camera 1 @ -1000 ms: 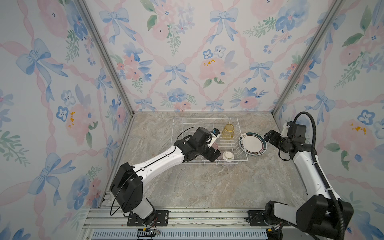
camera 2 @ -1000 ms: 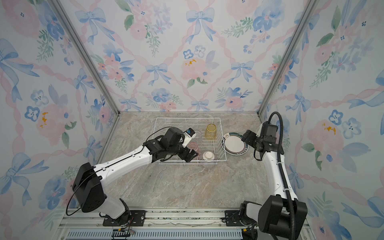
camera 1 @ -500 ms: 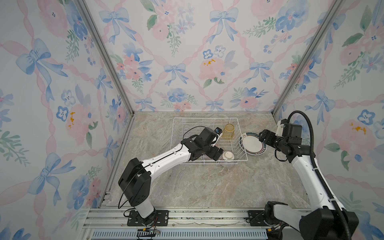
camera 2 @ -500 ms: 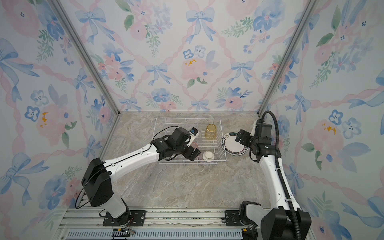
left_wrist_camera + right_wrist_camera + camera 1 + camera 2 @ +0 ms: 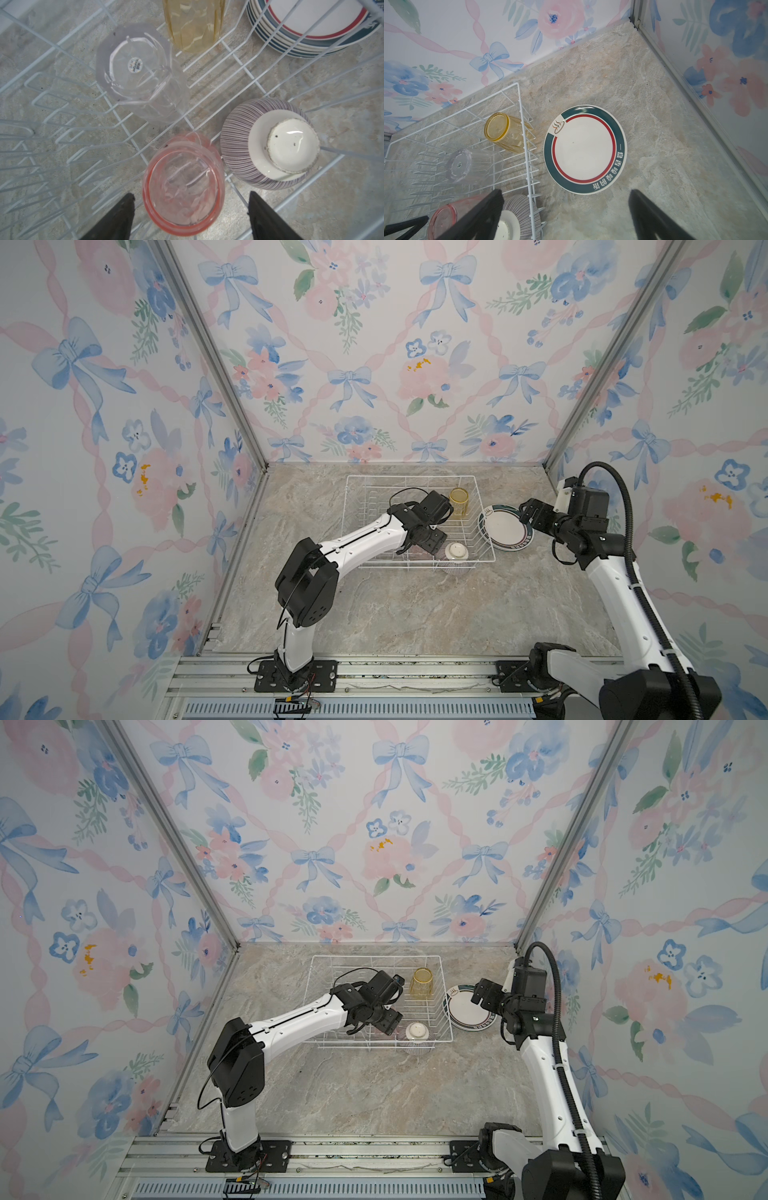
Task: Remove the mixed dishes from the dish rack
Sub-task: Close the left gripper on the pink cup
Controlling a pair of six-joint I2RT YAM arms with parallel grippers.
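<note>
- Near the centre in both top views, the left gripper [image 5: 430,542] [image 5: 384,1022] and its wrist largely hid the pink tumbler [image 5: 182,187] and the clear tumbler [image 5: 135,70] from us.
- The left wrist view's edges cut off the yellow tumbler [image 5: 193,25], the stack of plates [image 5: 311,27] and the left gripper's fingers [image 5: 116,220].
- In the right wrist view, the right gripper [image 5: 565,191] hid part of the striped bowl [image 5: 525,212].
- We could not read the rim lettering on the stack of plates in the top views; it was too small.

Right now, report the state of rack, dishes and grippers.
dish rack: plate slots empty
pink tumbler: in rack, between left jaws, ungripped
clear tumbler: in rack, base up
yellow tumbler: standing in rack
striped bowl: in rack, upside down
plate stack: flat, outside rack
left gripper: open
right gripper: open, empty
</note>
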